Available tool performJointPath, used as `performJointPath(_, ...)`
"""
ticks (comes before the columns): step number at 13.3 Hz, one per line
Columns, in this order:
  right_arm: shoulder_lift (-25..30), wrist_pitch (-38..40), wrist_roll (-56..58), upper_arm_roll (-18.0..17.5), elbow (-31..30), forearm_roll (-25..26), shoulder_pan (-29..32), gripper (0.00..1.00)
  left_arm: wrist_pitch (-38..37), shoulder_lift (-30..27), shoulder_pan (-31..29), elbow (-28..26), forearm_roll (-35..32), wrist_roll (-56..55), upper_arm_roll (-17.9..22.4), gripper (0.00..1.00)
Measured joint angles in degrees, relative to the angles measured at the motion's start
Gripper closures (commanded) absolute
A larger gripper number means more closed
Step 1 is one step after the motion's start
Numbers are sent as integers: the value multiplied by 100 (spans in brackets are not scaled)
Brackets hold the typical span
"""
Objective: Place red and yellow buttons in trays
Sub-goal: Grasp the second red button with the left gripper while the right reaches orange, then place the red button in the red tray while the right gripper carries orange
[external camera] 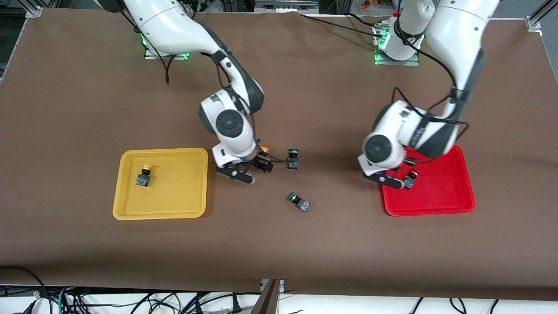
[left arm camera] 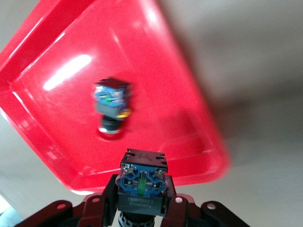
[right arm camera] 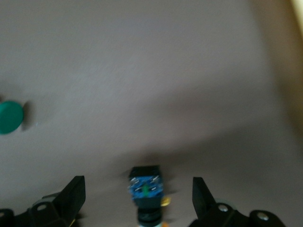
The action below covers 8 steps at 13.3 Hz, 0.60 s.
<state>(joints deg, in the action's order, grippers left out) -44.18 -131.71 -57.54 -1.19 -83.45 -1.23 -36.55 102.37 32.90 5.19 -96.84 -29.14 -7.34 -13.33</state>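
- While hanging over the red tray (external camera: 457, 183) at the left arm's end, clamps a dark-bodied button (left arm camera: 142, 182) in the left gripper (left arm camera: 142, 201), cap hidden.
- Shows a red button (left arm camera: 111, 101) lying in that tray.
- Spreads the right gripper (right arm camera: 136, 189) wide above a yellow button (external camera: 263, 156) lying on the table (external camera: 87, 109), beside the yellow tray (external camera: 126, 209).
- Finds a second yellow button (external camera: 144, 174) inside the yellow tray.

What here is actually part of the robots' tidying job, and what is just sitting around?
Part of the job:
yellow tray, one yellow button inside
second yellow button on the table, under the open right gripper
red tray, one red button inside
held red button in the left gripper, over that tray

Just lying about:
green button lying on its side
tipped green button
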Motion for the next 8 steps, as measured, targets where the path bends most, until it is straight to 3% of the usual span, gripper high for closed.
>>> performJointPath(5,-267,-76,-64,41,36,358,-171,0,603,34,-953,3,0,1324,-11,96)
performJointPath(7,-280,-75,-53,53,36,379,-173,26,936,128,-1128,-38,0,1569,-6,96)
performJointPath(8,-281,-74,-45,53,36,383,-183,46,1141,203,-1262,-49,0,1756,-2,94)
